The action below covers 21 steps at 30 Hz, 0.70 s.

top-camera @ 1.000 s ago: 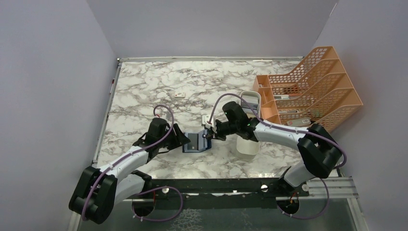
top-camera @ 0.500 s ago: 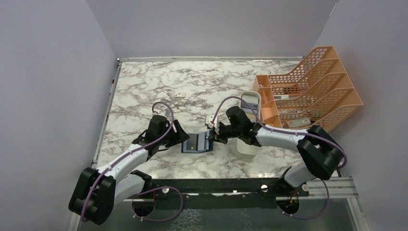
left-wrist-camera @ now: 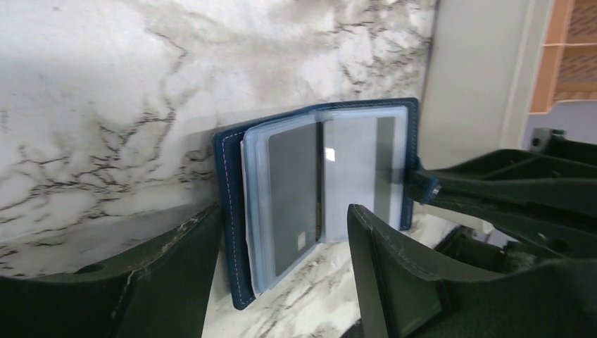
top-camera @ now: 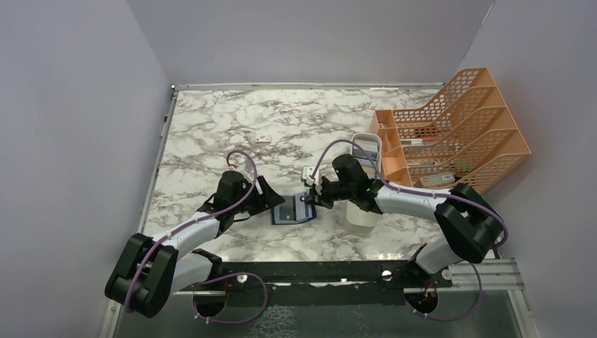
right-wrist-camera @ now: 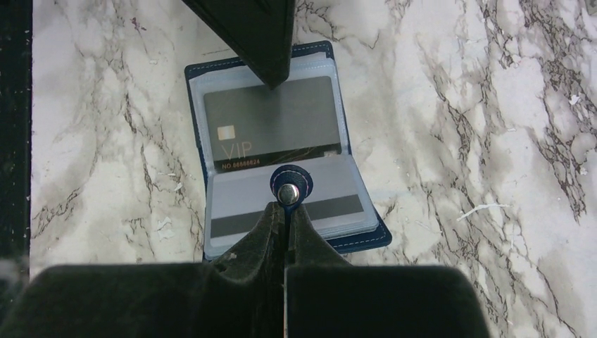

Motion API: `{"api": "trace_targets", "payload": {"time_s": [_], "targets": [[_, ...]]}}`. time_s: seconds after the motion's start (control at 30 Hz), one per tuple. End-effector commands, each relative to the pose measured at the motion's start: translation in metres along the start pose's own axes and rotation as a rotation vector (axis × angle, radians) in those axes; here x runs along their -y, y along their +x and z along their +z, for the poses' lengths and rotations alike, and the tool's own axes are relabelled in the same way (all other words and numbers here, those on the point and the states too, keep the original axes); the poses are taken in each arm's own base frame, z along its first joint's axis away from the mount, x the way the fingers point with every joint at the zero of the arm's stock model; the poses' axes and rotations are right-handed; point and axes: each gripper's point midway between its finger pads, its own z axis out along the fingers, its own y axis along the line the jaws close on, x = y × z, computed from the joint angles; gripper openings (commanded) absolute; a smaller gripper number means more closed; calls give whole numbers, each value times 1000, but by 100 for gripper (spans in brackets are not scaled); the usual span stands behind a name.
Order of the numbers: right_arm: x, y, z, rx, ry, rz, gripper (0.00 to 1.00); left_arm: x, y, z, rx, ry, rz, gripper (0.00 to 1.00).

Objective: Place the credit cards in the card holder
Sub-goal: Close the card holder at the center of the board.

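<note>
Here: card holder (right-wrist-camera: 232,190) open, credit cards (right-wrist-camera: 274,127) sleeved; right gripper (right-wrist-camera: 285,208) clamped, apparently on snap tab (right-wrist-camera: 292,186); left gripper (left-wrist-camera: 281,211) released.

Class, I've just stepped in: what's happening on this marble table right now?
The card holder lies open on the table. The right arm has its jaws shut on the holder's snap tab. The left arm has its jaws open at the opposite edge, gripping nothing. A dark VIP card and a striped card already sit in its clear sleeves.
</note>
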Motion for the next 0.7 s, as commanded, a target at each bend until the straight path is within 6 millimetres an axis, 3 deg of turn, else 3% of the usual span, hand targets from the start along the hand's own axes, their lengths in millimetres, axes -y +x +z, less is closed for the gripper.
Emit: {"api": "trace_targets", "payload": {"time_s": [0.0, 0.5, 0.67], "targets": [[-6, -8, 3, 56, -33, -6, 1, 57, -11, -17, 19, 244, -2, 67], [-13, -7, 7, 84, -63, -1, 1, 86, -15, -24, 27, 399, 9, 64], [-16, -8, 9, 113, -76, -2, 1, 86, -16, -18, 26, 397, 16, 52]]}}
